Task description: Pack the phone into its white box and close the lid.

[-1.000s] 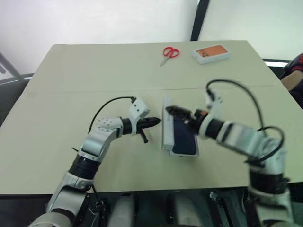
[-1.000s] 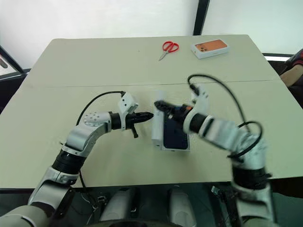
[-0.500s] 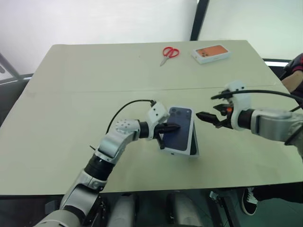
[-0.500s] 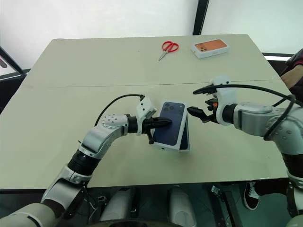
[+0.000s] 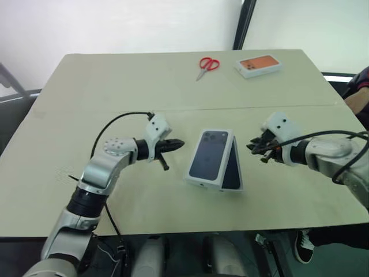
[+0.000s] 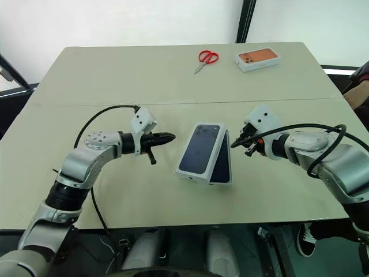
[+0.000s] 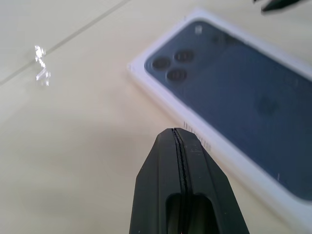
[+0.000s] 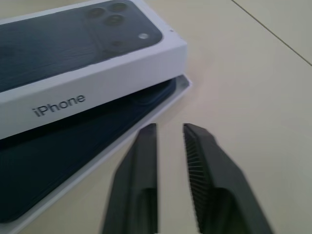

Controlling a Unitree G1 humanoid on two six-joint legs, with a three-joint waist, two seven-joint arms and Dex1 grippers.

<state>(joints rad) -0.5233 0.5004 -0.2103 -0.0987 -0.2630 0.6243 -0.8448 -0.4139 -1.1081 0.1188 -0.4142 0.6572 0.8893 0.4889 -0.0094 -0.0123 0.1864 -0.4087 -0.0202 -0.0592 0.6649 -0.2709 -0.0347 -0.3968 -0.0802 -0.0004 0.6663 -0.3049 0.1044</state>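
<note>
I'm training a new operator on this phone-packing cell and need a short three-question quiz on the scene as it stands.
1. True or false: the lid sits flat and fully closed on the white box.
2. Which thing lies nearest the orange-topped box? A) the red scissors B) the phone C) the left gripper
3. What is the left gripper holding?

Key
1. False: the lid rests tilted, and the phone shows under its raised side.
2. A
3. Nothing: it is shut and clear of the lid.
</note>
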